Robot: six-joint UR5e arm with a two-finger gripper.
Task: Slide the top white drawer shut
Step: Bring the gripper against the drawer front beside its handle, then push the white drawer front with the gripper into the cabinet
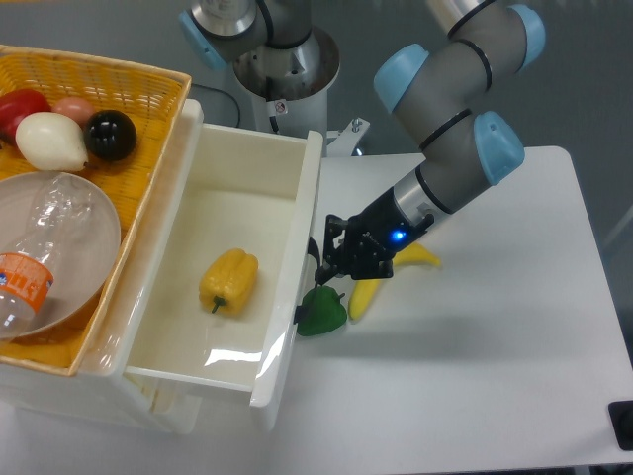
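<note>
the table (514,396) carries a white cabinet along its 9 o'clock side, and the top white drawer (223,213) is drawn well out toward 3 o'clock, its front panel (295,267) facing the arm. you have a yellow bell pepper (228,281) lying loose on the drawer floor. the yellow wicker basket (148,89) sits on the cabinet top at 10 o'clock, holding a pale pinkish bowl (74,233), a plastic bottle (25,282) and round fruit.

the gripper (331,267) is right at the drawer front, at about 4 o'clock of the tray. you cannot tell from this view whether its fingers are spread or closed, nor whether they touch the handle, which is hidden edge-on.

risks, in my judgement: a green pepper (321,312) and a banana (381,282) lie just beside the front panel under the gripper; a low push may drag or crush them. an off-centre push could skew the drawer and jam it. a fast close would send the loose pepper sliding.

writing: the bottle has an orange label; you cannot read its text. a small sticker on the arm base (282,106) is illegible.
</note>
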